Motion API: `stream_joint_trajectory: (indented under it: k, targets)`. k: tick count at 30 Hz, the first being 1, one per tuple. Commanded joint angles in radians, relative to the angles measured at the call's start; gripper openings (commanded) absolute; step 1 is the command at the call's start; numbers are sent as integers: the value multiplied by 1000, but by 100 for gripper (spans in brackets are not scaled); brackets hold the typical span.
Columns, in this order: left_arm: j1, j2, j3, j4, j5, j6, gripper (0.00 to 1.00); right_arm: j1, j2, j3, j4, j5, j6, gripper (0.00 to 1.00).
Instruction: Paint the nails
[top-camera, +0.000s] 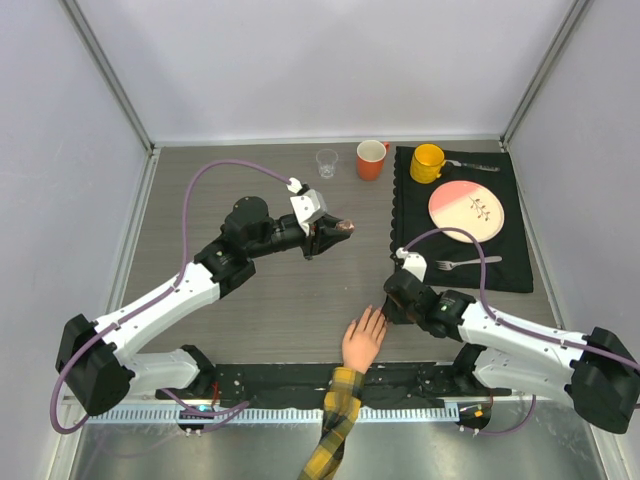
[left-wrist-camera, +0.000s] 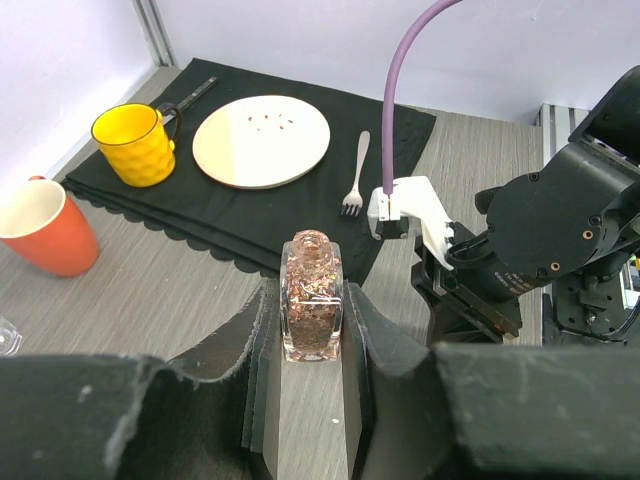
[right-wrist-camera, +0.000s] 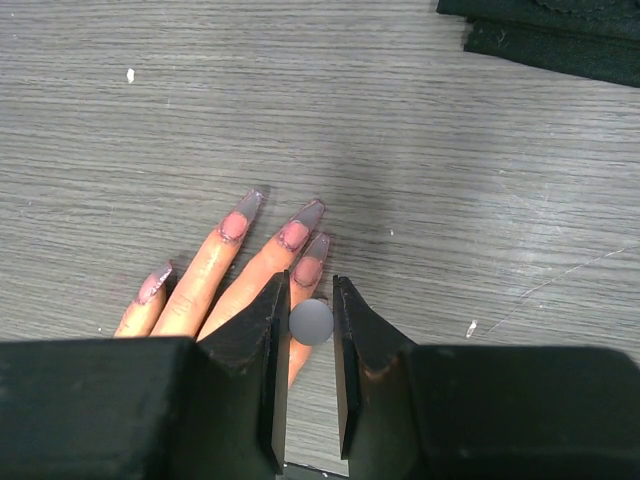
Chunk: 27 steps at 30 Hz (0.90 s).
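The peach fake hand (top-camera: 362, 340) with a plaid sleeve (top-camera: 335, 430) lies flat at the near edge, fingers pointing away. In the right wrist view its long nails (right-wrist-camera: 300, 228) look pinkish with translucent tips. My right gripper (right-wrist-camera: 310, 282) is shut on a round grey brush cap (right-wrist-camera: 311, 322), held just above the finger nearest the jaws; the brush itself is hidden under the cap. In the top view the right gripper (top-camera: 390, 305) sits at the hand's right side. My left gripper (left-wrist-camera: 312, 292) is shut on an uncapped bottle of coppery glitter polish (left-wrist-camera: 312, 310), held above the table's middle (top-camera: 335, 232).
A black placemat (top-camera: 510, 270) at the back right holds a yellow mug (top-camera: 427, 162), a pink plate (top-camera: 465, 210) and a fork (top-camera: 465, 263). An orange mug (top-camera: 371, 160) and a small clear glass (top-camera: 327, 162) stand at the back.
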Motion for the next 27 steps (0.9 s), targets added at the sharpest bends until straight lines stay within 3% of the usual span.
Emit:
stream_joint_trajectory:
  k: [1, 27]
  targets:
    - [-5, -28, 15, 32, 11, 15, 0, -1, 4, 31, 24, 43, 12, 1]
    - [-5, -44, 13, 30, 10, 20, 0, -7, 40, 43, 39, 81, -39, 1]
